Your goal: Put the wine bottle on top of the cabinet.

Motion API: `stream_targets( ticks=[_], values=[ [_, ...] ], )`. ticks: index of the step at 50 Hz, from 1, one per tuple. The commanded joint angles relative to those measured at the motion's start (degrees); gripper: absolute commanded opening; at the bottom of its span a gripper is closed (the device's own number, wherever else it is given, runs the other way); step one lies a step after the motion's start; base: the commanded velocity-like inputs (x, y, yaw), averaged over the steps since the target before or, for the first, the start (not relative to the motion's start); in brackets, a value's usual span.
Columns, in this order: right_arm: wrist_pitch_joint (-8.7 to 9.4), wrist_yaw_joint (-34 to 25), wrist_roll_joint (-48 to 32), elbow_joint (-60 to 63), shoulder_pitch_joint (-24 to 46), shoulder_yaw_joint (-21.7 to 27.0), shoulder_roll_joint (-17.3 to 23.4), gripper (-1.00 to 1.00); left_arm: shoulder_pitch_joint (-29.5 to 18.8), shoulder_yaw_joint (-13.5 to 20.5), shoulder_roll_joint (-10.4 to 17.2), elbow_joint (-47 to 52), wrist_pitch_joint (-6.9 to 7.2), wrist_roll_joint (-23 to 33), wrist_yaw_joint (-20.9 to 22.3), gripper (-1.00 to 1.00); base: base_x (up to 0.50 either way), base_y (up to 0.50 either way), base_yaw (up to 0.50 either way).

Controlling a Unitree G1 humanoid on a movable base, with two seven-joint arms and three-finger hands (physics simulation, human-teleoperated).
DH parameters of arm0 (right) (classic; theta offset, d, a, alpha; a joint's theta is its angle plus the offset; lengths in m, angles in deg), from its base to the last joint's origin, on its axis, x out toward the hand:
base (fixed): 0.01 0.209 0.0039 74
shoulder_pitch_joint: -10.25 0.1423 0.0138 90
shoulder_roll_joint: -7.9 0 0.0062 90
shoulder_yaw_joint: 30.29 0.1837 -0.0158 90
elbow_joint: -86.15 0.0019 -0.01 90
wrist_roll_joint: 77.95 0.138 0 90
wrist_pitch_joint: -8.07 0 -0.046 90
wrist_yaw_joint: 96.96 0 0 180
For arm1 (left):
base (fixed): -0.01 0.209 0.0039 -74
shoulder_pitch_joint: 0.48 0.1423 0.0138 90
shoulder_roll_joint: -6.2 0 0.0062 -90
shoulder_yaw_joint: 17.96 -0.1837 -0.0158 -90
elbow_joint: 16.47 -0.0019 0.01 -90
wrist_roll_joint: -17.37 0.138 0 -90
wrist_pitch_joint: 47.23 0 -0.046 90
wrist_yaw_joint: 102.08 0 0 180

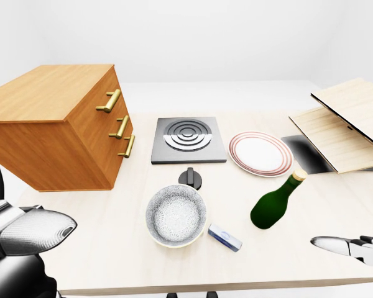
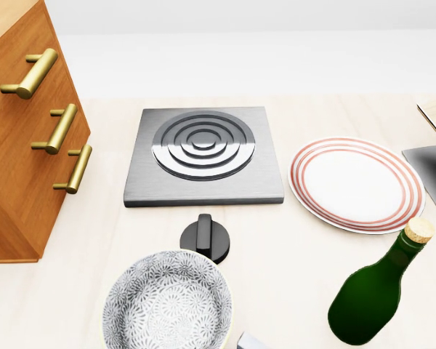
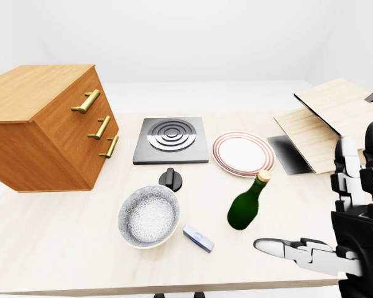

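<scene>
While scanning the right-eye view leftward to rightward: wooden cabinet (image 3: 40, 127) at left edge of table (image 3: 62, 236); patterned bowl (image 3: 148, 217) just below black knob (image 3: 171, 179); wine bottle (image 3: 247, 203) upright on table, below striped plate (image 3: 242, 153), well apart from cabinet. Right hand (image 3: 317, 254) lower right, fingers extended, apart from bottle. Left hand (image 1: 25, 231): grip state undeterminable.

Glossy green glass wine bottle (image 2: 370, 299); matt wood cabinet (image 1: 56, 130), brass handles (image 2: 58, 128); brushed-metal hob (image 2: 203, 155).
</scene>
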Motion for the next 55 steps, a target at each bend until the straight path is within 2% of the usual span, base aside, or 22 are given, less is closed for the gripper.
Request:
stream_targets(
  ticks=[1, 8, 11, 15, 28, 35, 51, 52, 53, 55],
  values=[
    [0.00, -3.3, 0.2, 0.0, -1.4, -0.2, -5.2, 1.00, 0.7, -0.3, 0.0, 0.0, 0.00, 0.2, 0.1, 1.00, 0.00, 0.00, 0.00],
    [0.00, -9.1, -4.4, 0.0, 2.0, 1.0, -10.7, 1.00, 0.5, -0.6, -0.5, 0.0, 0.00, 1.2, 0.7, 1.00, 0.00, 0.00, 0.00],
    [0.00, -11.5, -6.5, 0.0, 3.4, 1.6, -13.0, 1.00, -2.0, 0.7, 1.3, 0.0, 0.00, -2.3, -2.1, 1.00, 0.00, 0.00, 0.00],
    [0.00, -14.5, -9.1, 0.0, 5.4, 2.4, -15.6, 1.00, 0.8, -0.9, -0.3, 0.0, 0.00, 1.2, 0.5, 1.00, 0.00, 0.00, 0.00],
    [0.00, -24.3, -18.5, -0.4, 11.3, 4.5, -24.4, 1.00, 0.3, -0.4, -1.6, 0.0, 0.00, 3.0, 2.4, 1.00, 0.00, 0.00, 0.00],
    [0.00, -25.1, -20.2, -2.5, 11.7, 3.5, -25.9, 1.00, 0.3, -0.2, -2.4, 0.0, 0.00, 4.3, 3.6, 1.00, 0.00, 0.00, 0.00],
    [0.00, -23.3, -20.8, -7.9, 11.5, 1.0, -25.3, 1.00, 0.4, -1.2, -3.1, 0.0, 0.00, 5.8, 4.2, 1.00, 0.00, 0.00, 0.00],
    [0.00, -23.2, -20.7, -8.2, 11.5, 1.0, -25.3, 1.00, 0.3, -1.2, -3.1, 0.0, 0.00, 5.8, 4.1, 1.00, 0.00, 0.00, 0.00],
    [0.00, -23.2, -20.6, -8.7, 11.4, 1.0, -25.2, 1.00, -1.5, -0.3, -1.8, 0.0, 0.00, 3.4, 2.3, 1.00, 0.00, 0.00, 0.00],
    [0.00, -23.0, -20.5, -9.8, 11.3, 0.9, -25.2, 1.00, 0.6, -1.6, -2.5, 0.0, 0.00, 5.1, 3.3, 1.00, 0.00, 0.00, 0.00]
  ],
)
